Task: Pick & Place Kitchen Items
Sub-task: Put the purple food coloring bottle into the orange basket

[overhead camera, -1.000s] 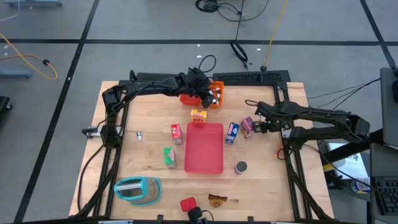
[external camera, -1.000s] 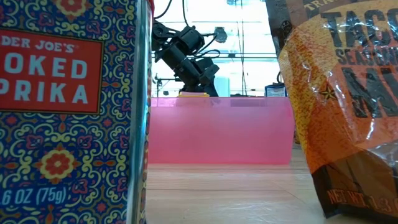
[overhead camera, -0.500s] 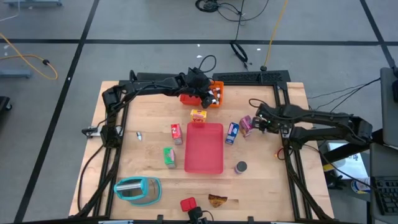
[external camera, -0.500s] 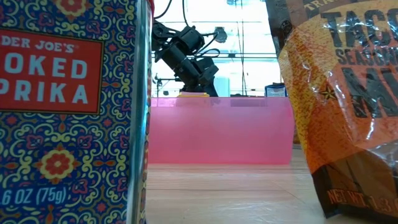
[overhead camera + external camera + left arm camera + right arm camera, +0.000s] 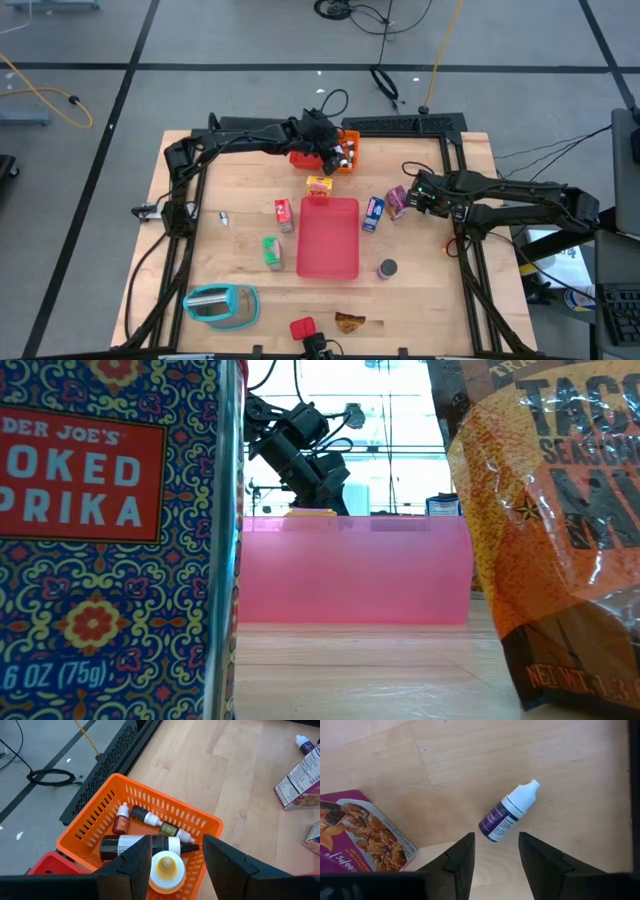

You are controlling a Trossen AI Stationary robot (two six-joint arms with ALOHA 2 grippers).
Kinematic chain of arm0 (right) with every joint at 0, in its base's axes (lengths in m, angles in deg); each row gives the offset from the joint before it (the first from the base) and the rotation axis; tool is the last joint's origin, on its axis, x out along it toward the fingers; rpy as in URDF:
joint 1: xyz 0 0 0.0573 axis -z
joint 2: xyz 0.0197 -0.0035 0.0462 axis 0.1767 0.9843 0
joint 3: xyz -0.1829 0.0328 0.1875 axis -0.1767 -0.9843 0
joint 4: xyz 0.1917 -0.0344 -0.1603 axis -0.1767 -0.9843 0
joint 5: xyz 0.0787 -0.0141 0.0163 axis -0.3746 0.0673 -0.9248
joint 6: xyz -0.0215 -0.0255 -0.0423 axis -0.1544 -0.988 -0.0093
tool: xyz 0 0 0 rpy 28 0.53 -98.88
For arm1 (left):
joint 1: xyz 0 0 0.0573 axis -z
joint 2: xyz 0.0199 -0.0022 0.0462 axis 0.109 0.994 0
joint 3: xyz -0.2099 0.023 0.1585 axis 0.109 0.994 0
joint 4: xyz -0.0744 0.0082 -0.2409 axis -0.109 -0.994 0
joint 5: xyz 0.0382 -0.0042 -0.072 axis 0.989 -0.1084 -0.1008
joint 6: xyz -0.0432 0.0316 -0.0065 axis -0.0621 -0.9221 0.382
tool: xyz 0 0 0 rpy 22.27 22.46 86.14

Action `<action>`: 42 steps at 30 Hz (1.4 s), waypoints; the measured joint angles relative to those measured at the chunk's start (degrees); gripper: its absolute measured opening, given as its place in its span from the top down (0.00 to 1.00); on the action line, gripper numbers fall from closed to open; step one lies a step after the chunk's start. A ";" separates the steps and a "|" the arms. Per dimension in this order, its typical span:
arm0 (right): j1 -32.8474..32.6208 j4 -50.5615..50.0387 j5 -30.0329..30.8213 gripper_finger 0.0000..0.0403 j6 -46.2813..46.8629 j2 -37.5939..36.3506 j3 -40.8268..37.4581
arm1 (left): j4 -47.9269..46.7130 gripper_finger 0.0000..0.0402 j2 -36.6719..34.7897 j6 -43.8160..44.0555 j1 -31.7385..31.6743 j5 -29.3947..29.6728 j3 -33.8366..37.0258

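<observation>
Low and wrist views: closest of all, a paprika tin (image 5: 110,540) and a brown seasoning packet (image 5: 550,530) are seen standing on the wooden table (image 5: 380,670); they are not touched by either arm, so it is judged that they are waiting their turn; behind them the flat pink tray (image 5: 350,570) is laid lengthwise down the middle of the table; farther on, toward the right side, the right gripper (image 5: 496,837) is held low over the wood with its two fingers spread apart and nothing between them; a small purple bottle (image 5: 507,815) is lying on its side just ahead of them; its long side is set at a slant to the gap between the fingers, and its white tip is pointed away from the purple box (image 5: 360,830) lying near it; the fingers are probably kept wide so the bottle can be taken in, and the wrist may need to be turned to match the slant; farthest back, the left gripper (image 5: 175,845) is held above the orange bin (image 5: 95,827); a white-capped bottle (image 5: 165,869) is carried upright between its fingers, cap toward the wrist, and looks to be pinched there; it is likely held there to be dropped in beside the little bottles already lying flat in the bin.
</observation>
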 joint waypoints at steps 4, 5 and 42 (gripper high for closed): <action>0.27 -0.05 1.46 0.64 1.33 0.07 -0.06 | -0.28 0.56 0.00 -0.04 0.00 0.00 0.00; 0.27 0.34 1.69 0.64 2.09 0.07 -0.29 | -0.28 0.56 0.00 -0.04 0.00 0.00 0.00; 4.95 3.94 3.65 0.88 -7.17 -0.36 0.15 | -0.33 0.56 0.00 -1.49 0.00 -0.01 0.00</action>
